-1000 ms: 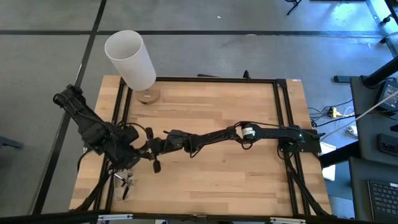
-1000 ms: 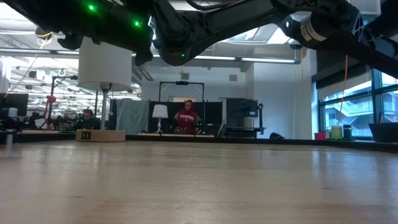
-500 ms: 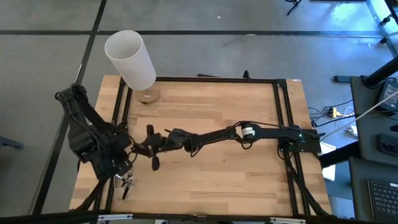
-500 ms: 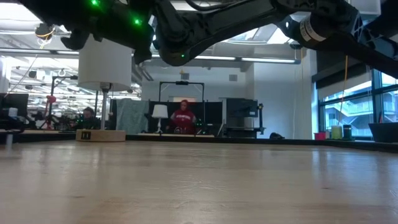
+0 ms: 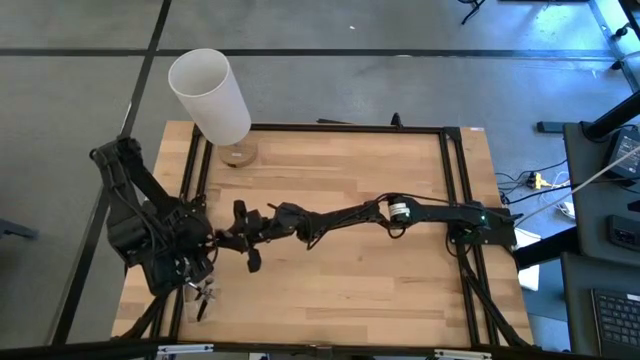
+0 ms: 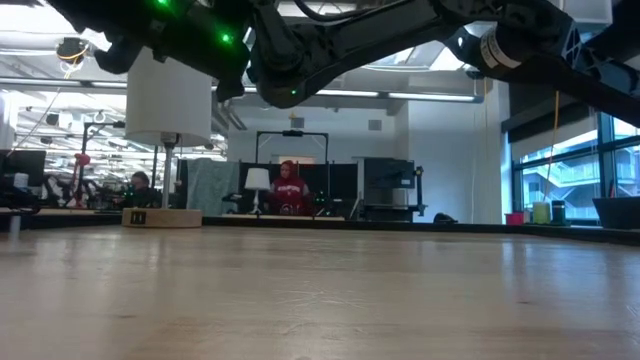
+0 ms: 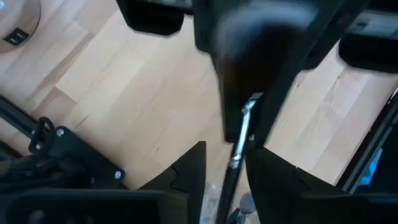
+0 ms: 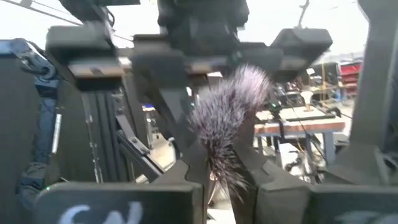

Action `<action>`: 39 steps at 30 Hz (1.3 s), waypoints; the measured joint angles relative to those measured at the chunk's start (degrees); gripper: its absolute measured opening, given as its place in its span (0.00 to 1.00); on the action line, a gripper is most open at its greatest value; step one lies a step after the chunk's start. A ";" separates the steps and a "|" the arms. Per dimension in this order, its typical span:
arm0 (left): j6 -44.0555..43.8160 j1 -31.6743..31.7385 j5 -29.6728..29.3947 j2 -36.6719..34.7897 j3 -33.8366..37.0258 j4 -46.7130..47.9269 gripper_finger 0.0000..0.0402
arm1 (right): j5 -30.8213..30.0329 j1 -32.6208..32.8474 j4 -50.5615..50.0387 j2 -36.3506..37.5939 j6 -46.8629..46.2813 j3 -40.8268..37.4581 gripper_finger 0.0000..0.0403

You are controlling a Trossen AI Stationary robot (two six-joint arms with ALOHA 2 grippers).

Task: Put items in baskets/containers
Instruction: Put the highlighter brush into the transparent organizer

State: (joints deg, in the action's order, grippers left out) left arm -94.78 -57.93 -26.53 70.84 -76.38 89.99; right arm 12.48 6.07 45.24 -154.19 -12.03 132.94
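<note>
Here we pinch one makeup brush (image 8: 227, 115) in one gripper — left gripper (image 7: 225, 163) still open around its handle, right gripper (image 8: 219, 163) by the soft tuft — beside the white cylinder (image 5: 209, 95); light, slippery, grip the handle.

Fluffy-tufted brush (image 8: 227, 115) between fingertips

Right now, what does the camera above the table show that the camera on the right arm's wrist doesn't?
Only the high view shows the whole wooden table, the tall white cylinder and a few brushes near the left corner. Only the right wrist view shows a brush's bushy grey tuft rising between the right gripper fingers. Both show the two arms meeting closely.
</note>
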 joint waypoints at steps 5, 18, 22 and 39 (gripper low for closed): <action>0.00 0.00 0.88 1.20 0.00 0.05 0.17 | 1.22 -0.07 0.84 0.00 -1.27 0.00 0.10; -2.22 -0.19 -0.20 3.15 0.02 0.35 0.09 | 8.96 -1.67 -5.34 0.24 -3.56 0.00 0.19; -3.35 -1.66 -0.37 6.59 1.16 0.01 0.09 | 17.87 -2.72 -13.97 0.22 -4.27 0.00 0.31; -26.90 -15.09 4.27 18.56 9.70 0.02 0.08 | 11.23 -0.07 -17.58 0.48 1.34 -5.83 0.28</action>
State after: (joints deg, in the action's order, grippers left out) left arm -121.69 -73.03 -22.26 89.40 -66.67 90.01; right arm 23.71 6.00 27.66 -153.71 -10.68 127.12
